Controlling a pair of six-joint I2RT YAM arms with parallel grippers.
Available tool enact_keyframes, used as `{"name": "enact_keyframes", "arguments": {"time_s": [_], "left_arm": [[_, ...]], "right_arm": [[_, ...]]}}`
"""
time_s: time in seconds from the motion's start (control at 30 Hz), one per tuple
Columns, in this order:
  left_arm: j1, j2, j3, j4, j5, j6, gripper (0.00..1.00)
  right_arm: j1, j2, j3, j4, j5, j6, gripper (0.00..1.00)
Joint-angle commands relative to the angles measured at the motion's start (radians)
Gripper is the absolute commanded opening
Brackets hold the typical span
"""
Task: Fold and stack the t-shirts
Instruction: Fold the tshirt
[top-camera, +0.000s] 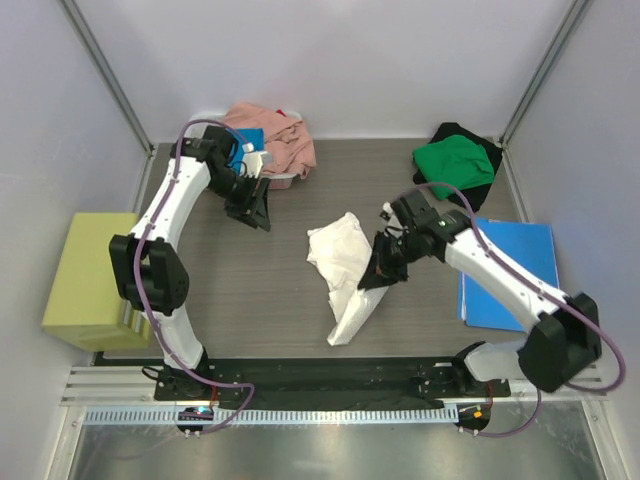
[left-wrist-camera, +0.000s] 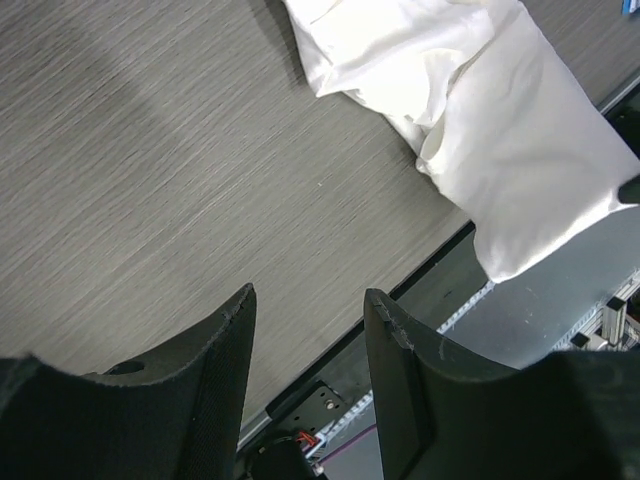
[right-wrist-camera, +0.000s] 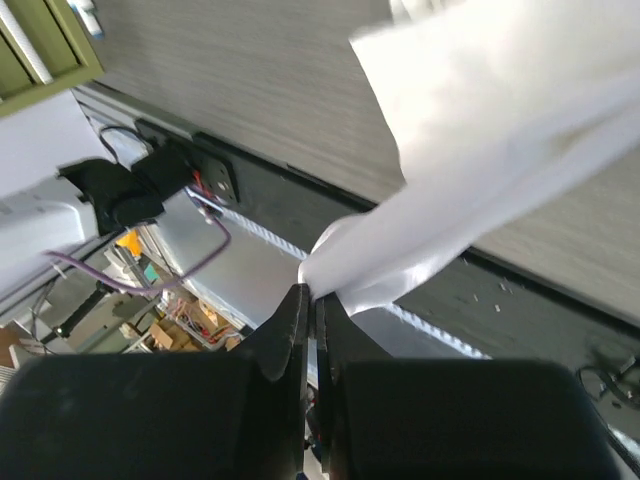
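Note:
A white t-shirt (top-camera: 345, 275) lies crumpled in the middle of the table, one end lifted. My right gripper (top-camera: 383, 275) is shut on its edge; in the right wrist view the cloth (right-wrist-camera: 470, 170) is pinched at the fingertips (right-wrist-camera: 312, 298) and hangs stretched above the table. My left gripper (top-camera: 255, 212) is open and empty above the table's back left; its view shows the white t-shirt (left-wrist-camera: 480, 120) ahead of the fingers (left-wrist-camera: 400, 350). A salmon pink t-shirt (top-camera: 280, 140) and a bright blue one (top-camera: 250, 137) lie in the basket. Green (top-camera: 452, 160) and black (top-camera: 478, 185) t-shirts are piled back right.
A white basket (top-camera: 282, 181) stands at the back left under the pink shirt. A flat blue folder (top-camera: 510, 275) lies at the right. A yellow-green box (top-camera: 90, 280) sits on the table's left edge. The front rail (top-camera: 330, 378) runs along the near edge.

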Motion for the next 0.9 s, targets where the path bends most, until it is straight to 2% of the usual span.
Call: {"name": "enact_keyframes", "arguments": {"time_s": [0.0,0.17,0.57,0.8,0.87], "left_arm": [[0.000,-0.063,-0.025,0.017,0.038,0.007,0.49],[0.000,-0.089,-0.079,0.028,0.036,0.027,0.49],[0.009,-0.130,-0.203,0.049,0.032,0.081,0.49],[0.011,-0.135,-0.222,0.048,0.061,0.081,0.49],[0.011,-0.139,-0.226,0.043,0.059,0.084,0.49]], "right_arm": [[-0.001,0.170,0.248,0.185,-0.047,0.002,0.06],[-0.055,0.359,0.450,0.256,-0.047,0.012,0.06],[-0.211,0.615,0.547,0.411,-0.050,0.028,0.05],[-0.273,0.879,0.630,0.501,-0.087,0.077,0.05],[-0.273,0.926,0.681,0.501,-0.103,0.082,0.10]]}}
